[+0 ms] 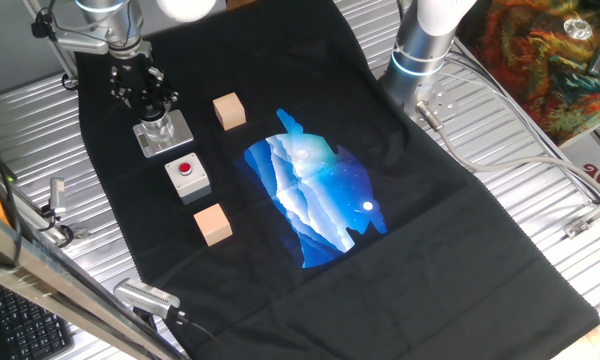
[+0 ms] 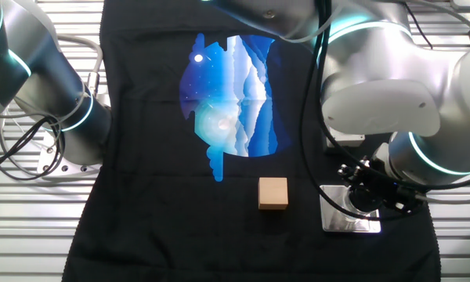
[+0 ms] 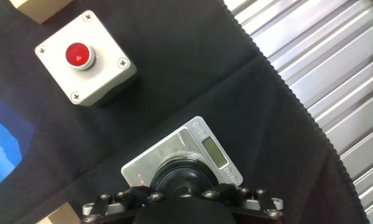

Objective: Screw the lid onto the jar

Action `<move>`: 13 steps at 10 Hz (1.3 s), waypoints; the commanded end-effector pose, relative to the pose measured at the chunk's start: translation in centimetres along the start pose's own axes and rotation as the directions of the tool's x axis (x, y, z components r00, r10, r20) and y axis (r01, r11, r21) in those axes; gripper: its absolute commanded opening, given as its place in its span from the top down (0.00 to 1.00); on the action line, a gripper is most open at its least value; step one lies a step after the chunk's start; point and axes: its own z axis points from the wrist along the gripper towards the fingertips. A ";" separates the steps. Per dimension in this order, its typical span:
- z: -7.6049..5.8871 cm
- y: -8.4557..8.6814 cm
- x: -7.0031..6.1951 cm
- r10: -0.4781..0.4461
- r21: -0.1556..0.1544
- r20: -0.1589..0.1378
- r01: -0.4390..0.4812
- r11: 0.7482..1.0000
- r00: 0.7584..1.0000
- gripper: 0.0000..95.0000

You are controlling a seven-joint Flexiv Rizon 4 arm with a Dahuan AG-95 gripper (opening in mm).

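One gripper (image 1: 152,103) open at lid (image 3: 185,177) atop jar (image 1: 158,126); box (image 3: 84,57) at 11 o'clock; tilted lid could cross-thread, scale (image 3: 221,155) may spin

The small clear-whitish cylinder jar (image 1: 158,128) stands upright on a grey square digital scale on the black cloth, and the small round black lid (image 3: 185,178) sits on top of it.

The black lid (image 3: 185,176) is seen over the grey digital scale (image 3: 206,149) just above the gripper (image 3: 183,198), with a grey box (image 3: 87,59) and its red button (image 3: 78,55) set apart on black cloth (image 3: 205,68).
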 end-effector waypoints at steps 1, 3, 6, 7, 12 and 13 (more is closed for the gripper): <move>0.1 0.0 0.0 0.001 -0.003 0.001 -0.001 1.000 1.000 0.20; 0.1 0.0 0.0 0.001 -0.005 -0.001 -0.001 1.000 1.000 0.20; 0.2 -0.1 0.0 0.001 -0.005 -0.002 -0.001 1.000 1.000 0.20; 0.3 -0.1 0.0 0.002 -0.006 -0.001 -0.002 1.000 1.000 0.20; 0.4 -0.1 0.0 0.007 -0.005 -0.003 -0.007 1.000 1.000 0.20; 0.5 -0.1 0.0 0.007 -0.005 -0.002 -0.007 1.000 1.000 0.20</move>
